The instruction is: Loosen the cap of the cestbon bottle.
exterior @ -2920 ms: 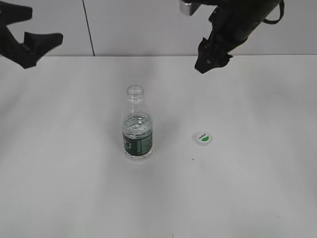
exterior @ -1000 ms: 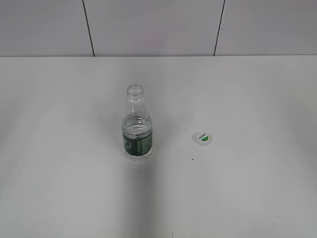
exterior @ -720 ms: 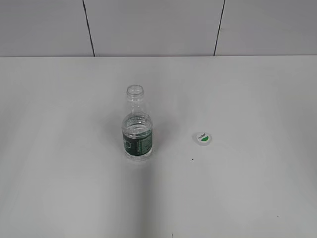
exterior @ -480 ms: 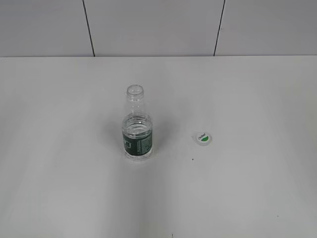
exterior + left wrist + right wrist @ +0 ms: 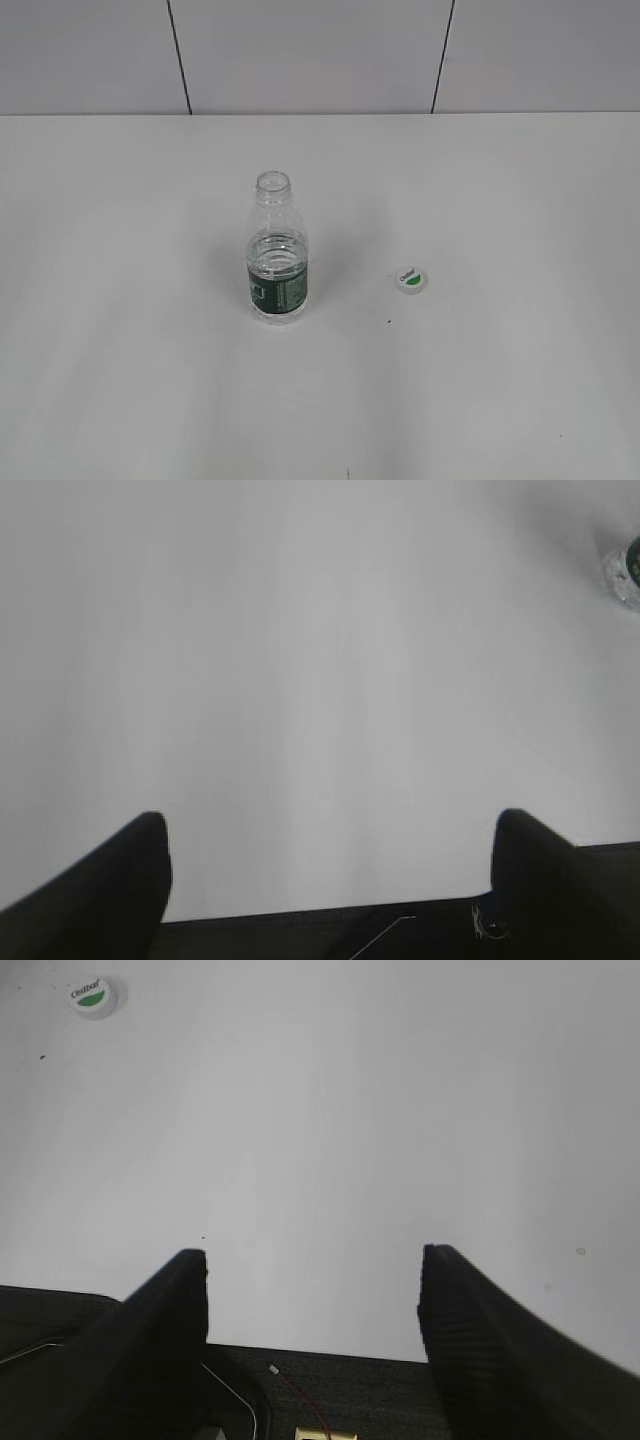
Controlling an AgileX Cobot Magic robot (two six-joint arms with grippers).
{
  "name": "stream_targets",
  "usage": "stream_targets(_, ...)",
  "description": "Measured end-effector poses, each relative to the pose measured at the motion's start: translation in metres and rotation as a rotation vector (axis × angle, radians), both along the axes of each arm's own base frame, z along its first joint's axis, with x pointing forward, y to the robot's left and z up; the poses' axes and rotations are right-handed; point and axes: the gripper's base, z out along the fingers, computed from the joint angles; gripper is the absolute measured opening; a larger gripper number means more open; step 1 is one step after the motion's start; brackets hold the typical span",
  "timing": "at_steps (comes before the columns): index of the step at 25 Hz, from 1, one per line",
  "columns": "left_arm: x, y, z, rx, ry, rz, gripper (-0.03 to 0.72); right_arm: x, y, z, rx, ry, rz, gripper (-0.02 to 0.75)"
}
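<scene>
The cestbon bottle [image 5: 276, 250] stands upright mid-table, its mouth open and uncapped, with a dark green label band. Only its base shows at the top right edge of the left wrist view [image 5: 626, 572]. The white cap [image 5: 412, 281] with its green mark lies flat on the table to the bottle's right; it also shows at the top left of the right wrist view [image 5: 91, 996]. My left gripper [image 5: 330, 835] is open and empty over bare table, far from the bottle. My right gripper [image 5: 312, 1270] is open and empty, far from the cap. Neither arm shows in the exterior view.
The white table [image 5: 480, 380] runs back to a grey panelled wall [image 5: 300, 50]. A dark front edge strip with thin wires lies below both grippers [image 5: 320, 1390].
Both arms, seen at the top of the exterior view 2.9 s ago, have withdrawn out of it. The bottle and cap have not moved.
</scene>
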Motion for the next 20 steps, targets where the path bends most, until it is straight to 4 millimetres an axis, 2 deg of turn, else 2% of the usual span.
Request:
stream_targets(3,-0.001,0.0,-0.008,0.001,-0.001,0.001,0.582,-0.002,0.0,-0.018,-0.001,0.018,-0.003,0.506)
stream_targets(7,-0.001,0.0,-0.008,0.002,-0.012,0.002,0.559,-0.002,0.0,-0.041,0.002,0.059,-0.002,0.506)
stream_targets(14,-0.001,0.0,-0.007,0.002,-0.015,0.002,0.551,-0.002,0.004,-0.043,0.06,0.038,-0.002,0.505)
stream_targets(20,-0.014,-0.001,-0.003,0.009,-0.098,0.002,0.538,-0.024,-0.001,-0.04,0.027,0.097,0.004,0.505)
